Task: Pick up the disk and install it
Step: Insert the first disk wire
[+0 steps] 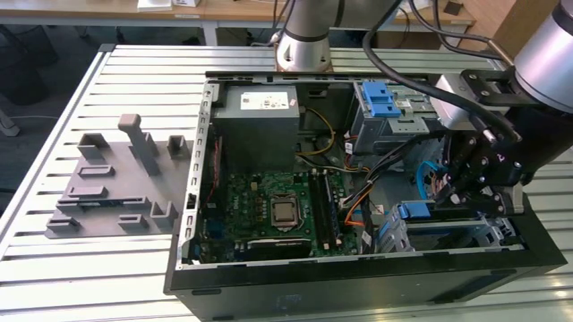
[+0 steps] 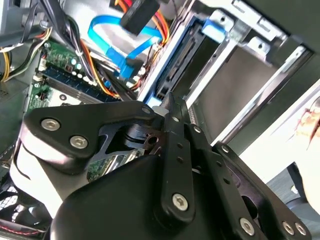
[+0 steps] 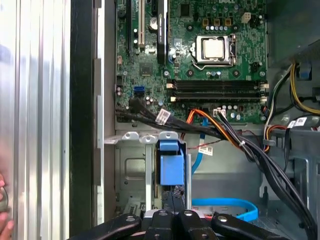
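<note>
The computer case point(image 1: 358, 268) lies open on a slatted metal table point(image 1: 54, 268). Inside, at about 9 o'clock from the gripper in the exterior view, sits the green circuit board point(image 1: 268, 208) w/ its square silver chip point(image 3: 213, 48). The big grey box point(image 1: 259, 131) w/ a white sticker is at 10 o'clock from the gripper, and a metal cage w/ a blue clip point(image 1: 380, 100) is at 11. Orange, black and blue cables point(image 3: 220, 130) crowd the gap btw the board and the drive slot. A grey plastic stand point(image 1: 117, 181) w/ posts sits outside the case, far off at 9 o'clock on the table. Desks show at the back of the room.

The gripper point(image 1: 461, 194) is down in the case corner, right at the drive slot point(image 3: 135, 165). Its black fingers point(image 3: 172, 220) are pressed together, tips against the blue edge of the disk point(image 3: 170, 167). The disk stands on edge in the slot, its blue bracket facing out. A bit of a person's hand point(image 3: 4, 215) shows in the first wrist view, beyond the case wall.
</note>
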Motion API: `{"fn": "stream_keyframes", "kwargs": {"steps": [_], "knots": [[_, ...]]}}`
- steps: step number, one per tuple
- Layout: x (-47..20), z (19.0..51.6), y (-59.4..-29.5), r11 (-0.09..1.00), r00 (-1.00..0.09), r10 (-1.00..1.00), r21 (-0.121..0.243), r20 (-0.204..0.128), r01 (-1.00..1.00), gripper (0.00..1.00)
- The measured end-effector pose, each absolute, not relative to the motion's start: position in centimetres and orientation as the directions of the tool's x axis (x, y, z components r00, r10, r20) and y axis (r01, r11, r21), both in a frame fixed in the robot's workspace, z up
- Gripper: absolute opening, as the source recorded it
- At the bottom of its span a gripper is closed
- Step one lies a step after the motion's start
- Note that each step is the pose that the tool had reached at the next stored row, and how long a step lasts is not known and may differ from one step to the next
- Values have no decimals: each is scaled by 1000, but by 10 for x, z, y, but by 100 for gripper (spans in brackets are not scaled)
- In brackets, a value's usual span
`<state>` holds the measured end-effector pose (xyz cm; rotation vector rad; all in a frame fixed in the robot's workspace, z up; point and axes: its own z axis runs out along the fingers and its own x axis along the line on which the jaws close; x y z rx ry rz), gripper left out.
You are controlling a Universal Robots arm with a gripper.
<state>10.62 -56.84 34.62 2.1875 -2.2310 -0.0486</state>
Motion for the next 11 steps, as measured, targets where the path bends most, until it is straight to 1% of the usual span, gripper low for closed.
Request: {"fn": "stream_keyframes", "kwargs": {"steps": [11], "knots": [[129,346,-567,19,-20,-1000,34,-10,-999,11]]}}
